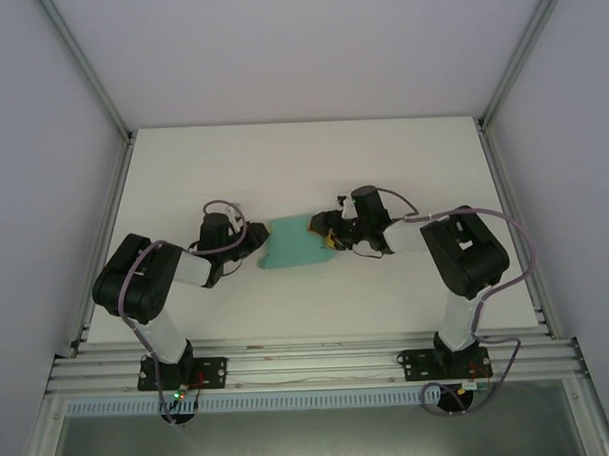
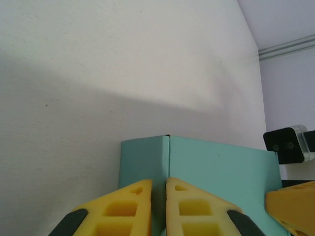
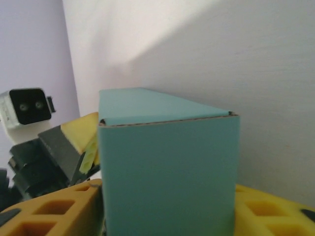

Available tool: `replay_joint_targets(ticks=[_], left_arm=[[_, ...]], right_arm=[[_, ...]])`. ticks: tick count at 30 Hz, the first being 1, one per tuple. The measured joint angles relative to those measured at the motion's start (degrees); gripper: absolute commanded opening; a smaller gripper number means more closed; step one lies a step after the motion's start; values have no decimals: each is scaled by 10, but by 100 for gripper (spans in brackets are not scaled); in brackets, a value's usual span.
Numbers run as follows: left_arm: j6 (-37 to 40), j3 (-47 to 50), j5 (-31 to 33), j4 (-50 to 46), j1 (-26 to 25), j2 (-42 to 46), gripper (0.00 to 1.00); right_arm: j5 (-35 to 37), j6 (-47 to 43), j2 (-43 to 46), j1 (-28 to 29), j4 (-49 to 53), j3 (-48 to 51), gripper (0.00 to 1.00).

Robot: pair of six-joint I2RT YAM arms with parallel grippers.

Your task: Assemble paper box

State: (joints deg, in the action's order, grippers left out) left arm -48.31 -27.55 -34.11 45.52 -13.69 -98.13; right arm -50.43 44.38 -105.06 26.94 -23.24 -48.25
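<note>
Yellow fingers of the left pincer (image 2: 158, 184) are almost together in front of one teal corner of the paper box (image 2: 221, 167); we take this as steadying that end. The right pincer (image 3: 170, 201) holds the opposite end across its width, a finger against each side, probably to square the sleeve for folding flaps. The box lies in the middle of the counter (image 1: 282, 169), between both arms. The counter is plain white, enclosed by pale walls (image 1: 298, 48) and aluminium framing (image 1: 84, 61).
</note>
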Motion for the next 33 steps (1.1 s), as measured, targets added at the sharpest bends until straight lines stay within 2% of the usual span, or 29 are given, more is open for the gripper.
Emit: replay_joint_targets(ticks=[2, 4, 5, 9, 14, 16, 20, 23, 28, 33], left_arm=[[7, -2, 0, -6, 3, 0, 44], [24, -8, -2, -29, 3, 4, 89], [35, -14, -9, -44, 3, 10, 100], [117, -50, -3, -136, 1, 97, 100], [310, -123, 15, -249, -8, 224, 100], [410, -149, 7, -304, -26, 261, 100], [618, -164, 8, -412, -104, 319, 100], [720, -147, 31, -452, -145, 348, 100], [812, -140, 78, -493, -162, 355, 100], [859, -142, 181, -492, -209, 296, 100]], right_arm=[[-7, 8, 0, 0, -7, -3, 44], [-10, 11, 4, 0, -6, -7, 43], [-10, 11, 8, 0, -1, -9, 42], [-1, 13, 49, 0, 42, -17, 42], [28, 31, 107, -2, 149, -56, 42], [29, 52, 121, -8, 195, -81, 39], [16, 112, 124, -39, 292, -132, 31], [-21, 154, 113, -59, 363, -169, 30], [-78, 198, 83, -60, 437, -200, 30], [-104, 221, 78, -60, 495, -206, 31]])
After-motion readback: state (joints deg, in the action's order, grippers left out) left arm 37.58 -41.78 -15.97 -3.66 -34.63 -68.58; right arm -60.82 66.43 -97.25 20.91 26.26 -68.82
